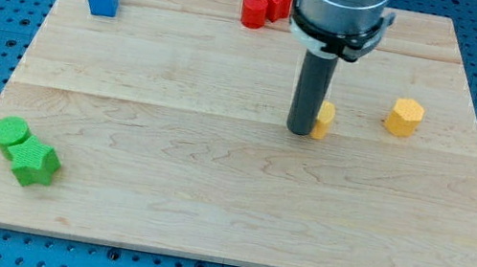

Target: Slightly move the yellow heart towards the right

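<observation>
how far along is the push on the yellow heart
Done: my tip has reached the yellow heart and sits against its left side, partly hiding it. In hand: the contact is lined up for a rightward push. Left: the nudge itself, as far as one frame can show; the heart stands well apart from the yellow hexagon to its right, so there is room for a slight shift.

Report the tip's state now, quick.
No gripper: my tip holds nothing and sits against the left side of the yellow block it partly hides.
</observation>
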Controlling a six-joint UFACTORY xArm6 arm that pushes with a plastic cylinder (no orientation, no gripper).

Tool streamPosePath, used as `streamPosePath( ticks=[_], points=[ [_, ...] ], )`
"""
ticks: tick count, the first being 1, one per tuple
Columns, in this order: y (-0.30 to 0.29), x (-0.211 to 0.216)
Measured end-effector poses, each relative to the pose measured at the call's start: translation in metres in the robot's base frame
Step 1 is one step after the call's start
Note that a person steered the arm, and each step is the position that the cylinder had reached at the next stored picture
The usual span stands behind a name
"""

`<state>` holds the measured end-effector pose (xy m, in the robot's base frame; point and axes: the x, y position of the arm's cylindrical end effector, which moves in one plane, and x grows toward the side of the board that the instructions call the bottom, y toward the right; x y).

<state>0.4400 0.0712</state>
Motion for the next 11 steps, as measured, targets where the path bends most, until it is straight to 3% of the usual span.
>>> streamPosePath(
  ticks=[2,3,8,9,11],
  points=[
    [0.027,-0.020],
    [0.007,-0.029],
    [0.032,-0.053],
    [0.002,-0.090],
    [0.041,-0.207]
  ],
)
